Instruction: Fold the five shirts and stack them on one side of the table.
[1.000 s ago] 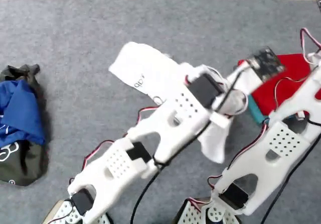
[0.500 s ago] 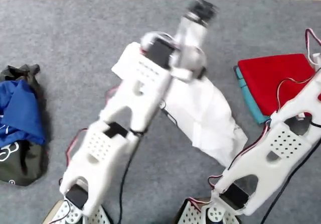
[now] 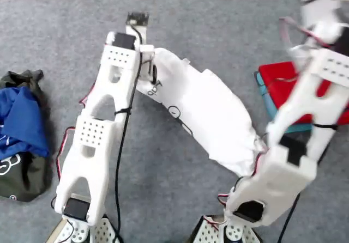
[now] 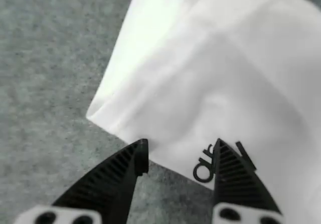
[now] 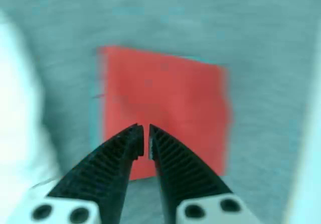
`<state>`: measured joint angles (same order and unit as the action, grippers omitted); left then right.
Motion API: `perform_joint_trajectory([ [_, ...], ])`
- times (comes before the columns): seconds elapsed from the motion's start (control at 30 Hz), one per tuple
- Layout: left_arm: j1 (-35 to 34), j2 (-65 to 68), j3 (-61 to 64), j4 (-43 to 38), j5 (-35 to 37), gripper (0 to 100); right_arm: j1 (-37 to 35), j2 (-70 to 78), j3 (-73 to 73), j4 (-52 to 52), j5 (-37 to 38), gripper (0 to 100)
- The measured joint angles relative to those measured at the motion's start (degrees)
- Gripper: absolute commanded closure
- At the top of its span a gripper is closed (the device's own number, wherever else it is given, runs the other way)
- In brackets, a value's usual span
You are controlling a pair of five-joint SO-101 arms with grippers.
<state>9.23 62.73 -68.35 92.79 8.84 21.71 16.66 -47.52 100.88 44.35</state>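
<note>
High view puts the white shirt (image 3: 212, 117) diagonally mid-frame; my left hand (image 4: 178, 156) gapes at its upper-left corner, ready, I judge, to pinch a fold; my right hand (image 5: 146, 133), closed and empty, hovers over the red shirt (image 5: 165, 93).

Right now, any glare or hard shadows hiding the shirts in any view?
High view: even light, no hard shadows; the white shirt shows its folds and print. Left wrist view: the shirt glares bright farthest from the left gripper, and the folds are faint there; the print near the gripper is legible. Right wrist view: the red shirt is evenly lit, no glare.
</note>
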Motion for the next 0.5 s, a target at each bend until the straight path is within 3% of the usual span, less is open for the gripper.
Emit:
perform_joint_trajectory([
  [0.17,0.3,5.5,-5.5,0.0,1.1,98,-13.5,-15.6,32.2,-0.4,0.0,78.6],
  [0.33,0.0,8.9,-12.7,5.5,1.0,97,-23.4,-24.1,58.7,-12.9,0.0,78.7],
  [0.5,-1.9,11.0,-15.5,7.0,1.0,97,-25.7,-22.7,74.2,-29.2,-0.2,78.7],
])
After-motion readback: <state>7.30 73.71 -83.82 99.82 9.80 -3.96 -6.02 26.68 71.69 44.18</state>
